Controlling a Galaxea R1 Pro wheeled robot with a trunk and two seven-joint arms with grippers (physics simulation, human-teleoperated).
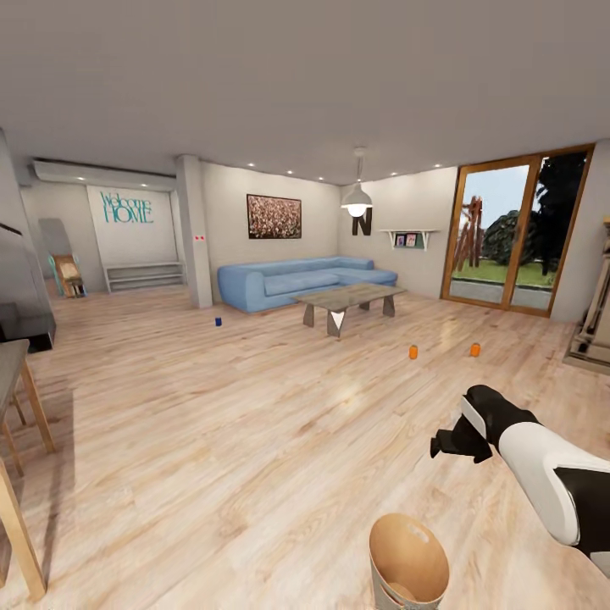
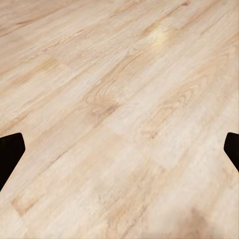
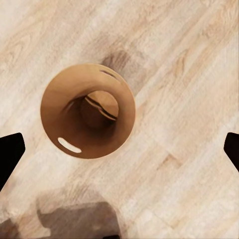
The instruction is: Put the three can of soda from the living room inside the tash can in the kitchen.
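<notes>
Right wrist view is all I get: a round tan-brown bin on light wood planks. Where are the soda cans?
Observer: Head view shows two bright orange soda cans standing on the plank floor right of the grey low table.
Operator: And the third?
Observer: The dark blue soda can stands left of the table, near the blue corner sofa.
Operator: Is the left gripper free?
Observer: Left wrist view shows its fingers wide apart over bare planks.
</notes>
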